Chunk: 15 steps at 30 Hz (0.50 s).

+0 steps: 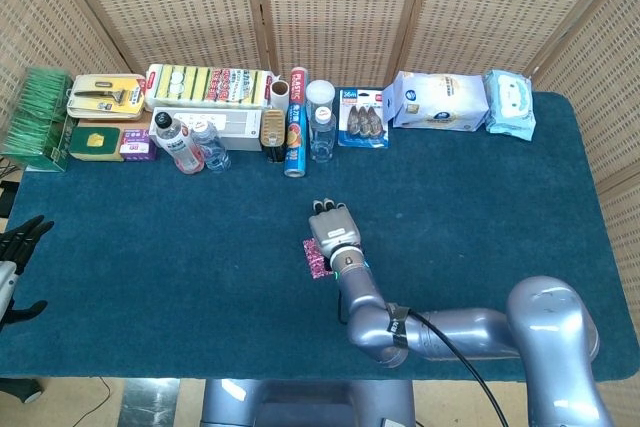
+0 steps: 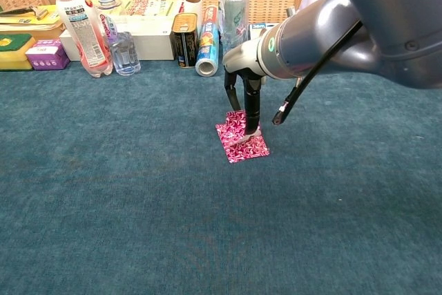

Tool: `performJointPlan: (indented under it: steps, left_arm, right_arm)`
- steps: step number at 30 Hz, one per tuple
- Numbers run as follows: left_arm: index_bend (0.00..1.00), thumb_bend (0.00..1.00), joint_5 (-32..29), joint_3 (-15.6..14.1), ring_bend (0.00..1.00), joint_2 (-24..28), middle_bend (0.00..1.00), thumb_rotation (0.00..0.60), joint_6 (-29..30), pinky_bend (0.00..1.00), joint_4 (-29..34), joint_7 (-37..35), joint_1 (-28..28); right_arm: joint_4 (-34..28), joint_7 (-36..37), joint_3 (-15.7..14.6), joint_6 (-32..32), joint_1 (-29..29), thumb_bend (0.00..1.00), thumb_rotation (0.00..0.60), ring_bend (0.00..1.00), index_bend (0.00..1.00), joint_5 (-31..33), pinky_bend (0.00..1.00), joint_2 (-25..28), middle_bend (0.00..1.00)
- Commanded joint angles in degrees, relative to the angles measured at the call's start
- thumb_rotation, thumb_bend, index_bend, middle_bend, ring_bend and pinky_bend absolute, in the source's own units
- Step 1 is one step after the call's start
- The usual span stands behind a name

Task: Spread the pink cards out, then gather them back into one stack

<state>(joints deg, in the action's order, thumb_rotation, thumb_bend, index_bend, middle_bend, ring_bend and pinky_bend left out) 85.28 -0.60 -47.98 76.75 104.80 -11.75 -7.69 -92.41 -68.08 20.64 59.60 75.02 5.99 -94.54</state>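
With its fingertips (image 2: 253, 128), the right hand (image 2: 246, 94) was spreading the pink cards mid-desk (image 2: 103, 191), far from the left hand (image 1: 15, 247).

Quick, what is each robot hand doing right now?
Left robot hand: open, holding nothing.
Right robot hand: fingertips spread the pink cards.

Three bottles (image 1: 182, 143), two wipe packs (image 1: 440, 101) and one pink card stack (image 2: 242, 141).
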Motion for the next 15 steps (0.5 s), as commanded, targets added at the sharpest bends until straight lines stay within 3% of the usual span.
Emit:
performJointPlan:
  steps: [1, 15]
  left_arm:
    - [0.0, 0.05, -0.1, 0.0, 0.0, 0.0, 0.0, 0.6, -0.1, 0.05, 0.0, 0.0, 0.0]
    - [0.0, 0.05, -0.6, 0.2, 0.0, 0.0, 0.0, 0.6, -0.3, 0.05, 0.3, 0.3, 0.0]
  right_arm:
    - [0.6, 0.4, -0.3, -0.5, 0.3, 0.23, 0.6, 0.0, 0.46, 0.2, 0.17, 0.1, 0.06]
    - [1.4, 2.1, -2.0, -2.7, 1.5, 0.23, 0.6, 0.0, 0.43, 2.8, 0.18, 1.4, 0.06]
